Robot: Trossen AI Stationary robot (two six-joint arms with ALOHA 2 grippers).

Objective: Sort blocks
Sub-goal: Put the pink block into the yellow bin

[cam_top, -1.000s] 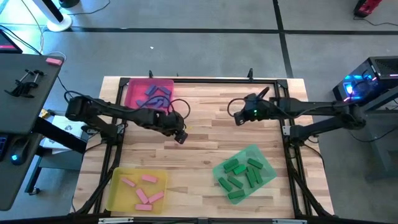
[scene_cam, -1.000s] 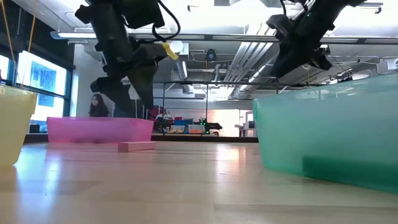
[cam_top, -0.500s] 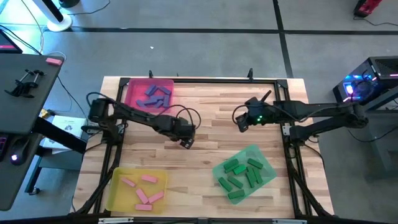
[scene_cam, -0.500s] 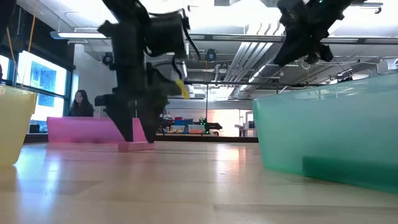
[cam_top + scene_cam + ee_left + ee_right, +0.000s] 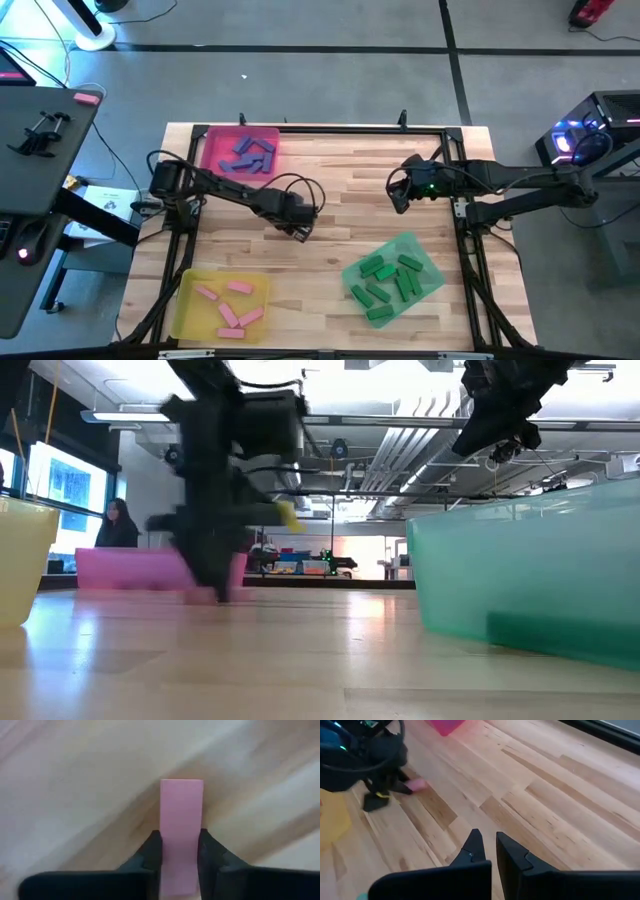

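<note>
Three trays [image 5: 187, 311]: five pink blocks [image 5: 229, 314], roughly nine green [image 5: 384, 274], roughly six purple-blue [image 5: 243, 155].

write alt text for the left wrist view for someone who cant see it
The left end effector has its two dark fingers closed on the sides of a pink block, which moves with them just over the light wooden table and points straight away from the camera. Nothing else is in the view.
</note>
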